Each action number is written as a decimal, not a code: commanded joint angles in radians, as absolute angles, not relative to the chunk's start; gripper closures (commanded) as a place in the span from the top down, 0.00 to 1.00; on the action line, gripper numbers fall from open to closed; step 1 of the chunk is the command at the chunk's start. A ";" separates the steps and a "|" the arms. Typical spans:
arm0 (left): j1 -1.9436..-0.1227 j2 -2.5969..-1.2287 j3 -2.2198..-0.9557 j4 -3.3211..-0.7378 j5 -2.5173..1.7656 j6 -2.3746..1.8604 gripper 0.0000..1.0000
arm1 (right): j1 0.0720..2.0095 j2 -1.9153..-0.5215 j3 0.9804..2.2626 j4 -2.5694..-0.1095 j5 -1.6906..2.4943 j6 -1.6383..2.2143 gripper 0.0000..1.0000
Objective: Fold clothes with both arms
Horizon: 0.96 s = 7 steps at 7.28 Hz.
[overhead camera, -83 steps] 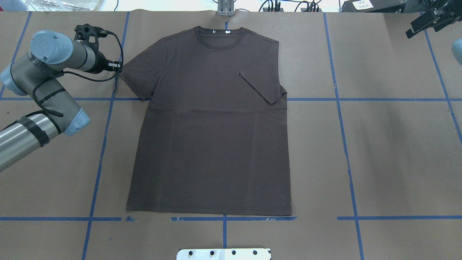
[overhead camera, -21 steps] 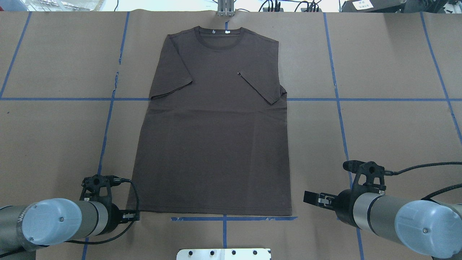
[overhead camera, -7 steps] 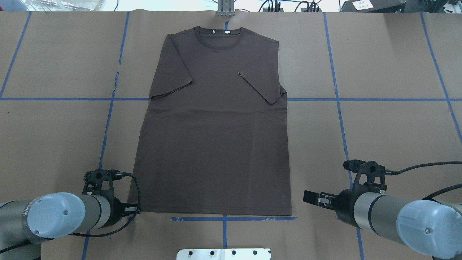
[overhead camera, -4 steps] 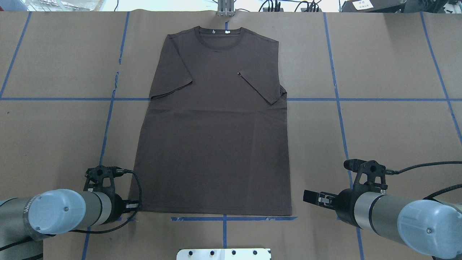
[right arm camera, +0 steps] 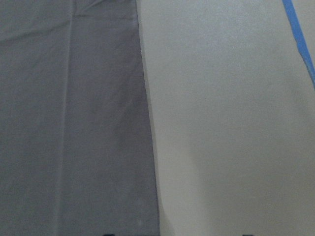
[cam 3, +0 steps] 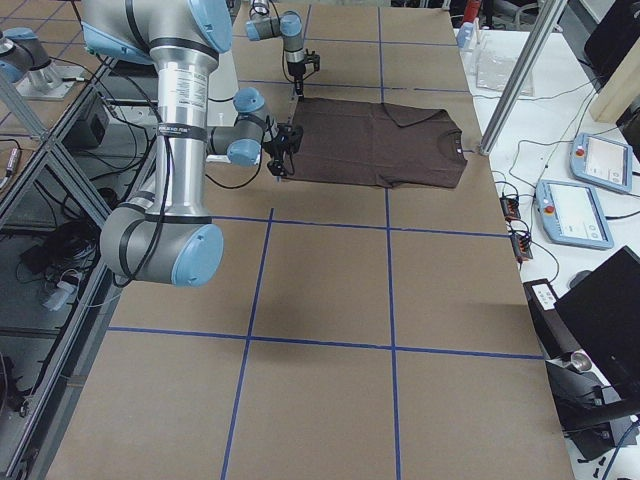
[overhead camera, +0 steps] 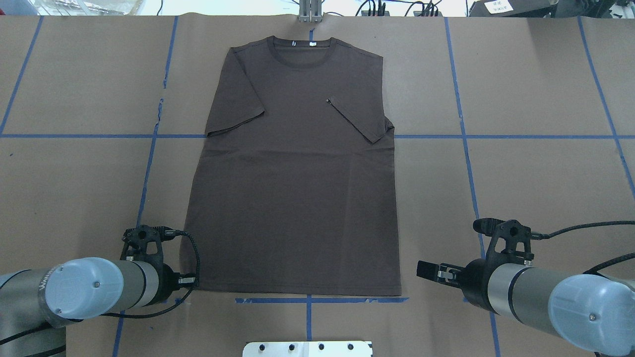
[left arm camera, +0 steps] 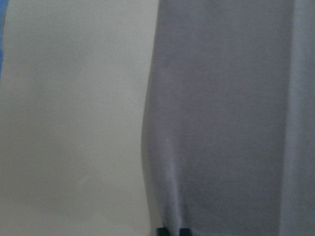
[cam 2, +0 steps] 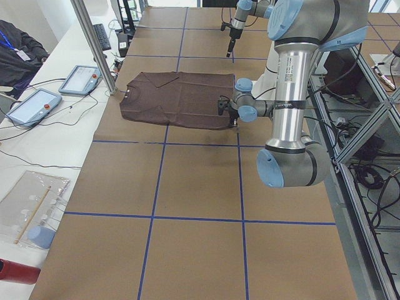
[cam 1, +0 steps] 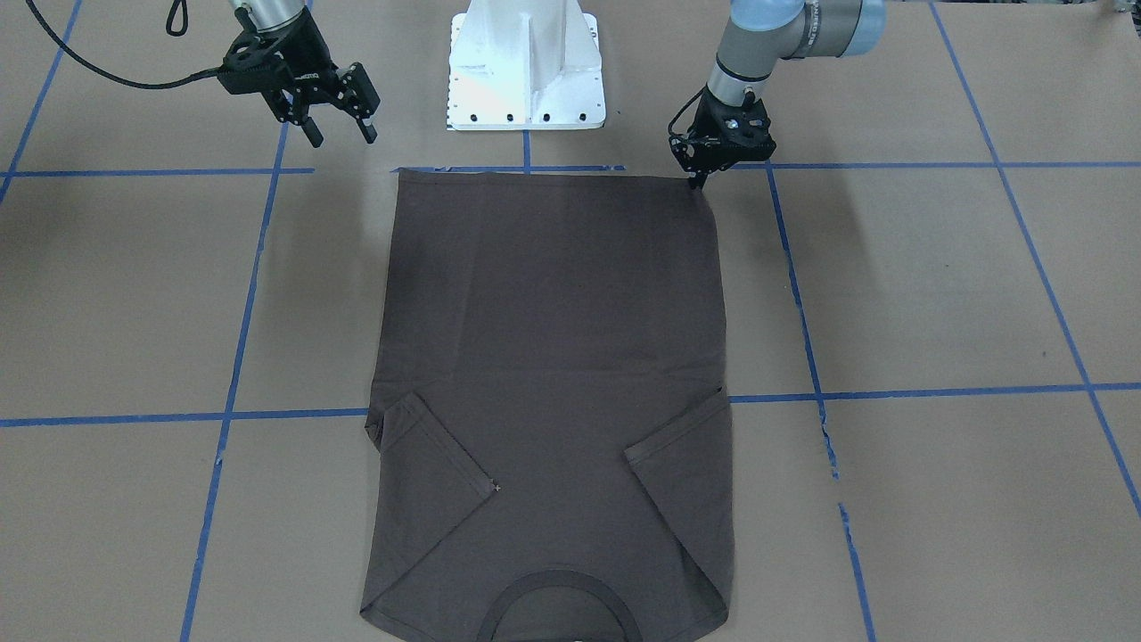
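The step in hand appears to be taking both hem corners so the arms can carry the hem up toward the collar, and it is only half set up. The left gripper is down at its hem corner with its fingertips pinched together on the cloth; in the left wrist view the fabric puckers toward them, so it appears to be grasping the T-shirt. The right gripper hangs above the table with its fingers spread apart, holding nothing, off to the outer side of the other hem corner. To do this well, it should probably move in over that corner, come straight down and catch both layers, as shallow a bite as the left's. Both arms should then rise together at equal height, keeping the hem taut so the fold lands square. The T-shirt lies flat in the middle of the table, dark brown-grey, hem toward the robot and ribbed collar at the far edge, white neck tags showing. Both short sleeves are folded inward onto the chest, and the body is smooth apart from faint creases.
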State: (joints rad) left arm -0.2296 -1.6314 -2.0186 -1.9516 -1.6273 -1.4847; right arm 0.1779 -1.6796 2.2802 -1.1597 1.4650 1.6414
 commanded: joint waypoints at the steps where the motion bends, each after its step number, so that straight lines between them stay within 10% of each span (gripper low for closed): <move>1: -0.238 -1.631 -2.026 -1.951 -1.628 -1.483 0.00 | 0.175 -1.680 2.280 -1.160 1.465 1.643 0.90; 7: -0.242 -1.629 -2.106 -1.950 -1.637 -1.497 0.00 | -0.015 -1.375 2.137 -1.534 1.267 1.991 0.70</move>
